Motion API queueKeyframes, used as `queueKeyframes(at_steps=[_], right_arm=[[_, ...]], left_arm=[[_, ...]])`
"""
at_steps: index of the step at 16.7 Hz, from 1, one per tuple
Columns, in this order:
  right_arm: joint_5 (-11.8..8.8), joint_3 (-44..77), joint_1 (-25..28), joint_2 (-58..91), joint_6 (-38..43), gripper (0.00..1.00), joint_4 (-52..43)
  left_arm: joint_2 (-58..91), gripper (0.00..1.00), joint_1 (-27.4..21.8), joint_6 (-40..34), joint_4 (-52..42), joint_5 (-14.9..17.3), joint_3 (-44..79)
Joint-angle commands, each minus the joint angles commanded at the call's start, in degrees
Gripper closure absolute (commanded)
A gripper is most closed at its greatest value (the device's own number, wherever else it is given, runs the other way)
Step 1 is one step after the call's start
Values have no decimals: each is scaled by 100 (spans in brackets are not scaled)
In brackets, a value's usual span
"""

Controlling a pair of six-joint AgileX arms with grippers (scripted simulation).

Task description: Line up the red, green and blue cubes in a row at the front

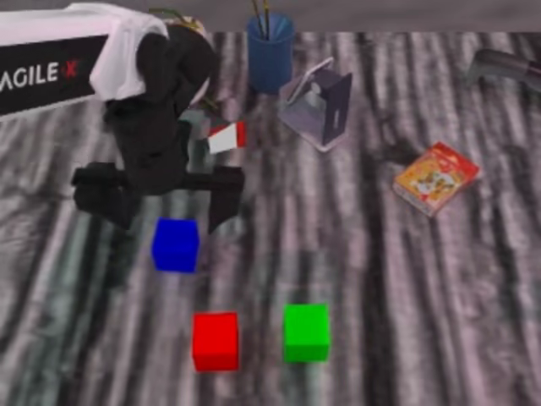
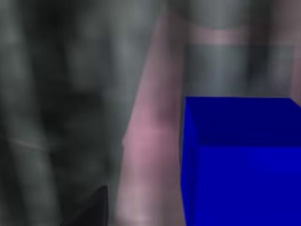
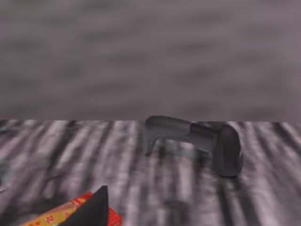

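Blue cube (image 2: pixel 240 160) cut off by left wrist view's edge; right arm unseen from above.

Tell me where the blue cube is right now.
In the top view the blue cube sits left of centre, just below the open left gripper, up-left of the red cube.

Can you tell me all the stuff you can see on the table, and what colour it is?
small solid blue cube: one, deep blue, left of middle, just below the left gripper
small solid red cube: one, bright red, front
small solid green cube: one, bright green, front, right of the red cube
tall blue cylindrical pen cup: one, blue, back
small red-and-white folded object: one, beside the left arm
clear stand with dark panel: one, right of the pen cup
flat red-and-yellow box: one, right side
grey handheld scanner: one, far right back
left gripper: one, black, open, above the blue cube
right arm: out of the top view
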Motion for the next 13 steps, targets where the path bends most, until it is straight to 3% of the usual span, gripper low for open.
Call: queueKeyframes(at_steps=[5,10,13], right_arm=[[0,0,0,0,0,0,0],[0,0,0,0,0,0,0],[0,0,0,0,0,0,0]], left_arm=[[416,0,13,21,1087,3,-652],[465,0,14,22,1191,3,-724],[465,23,14,22,1191,3,-724]])
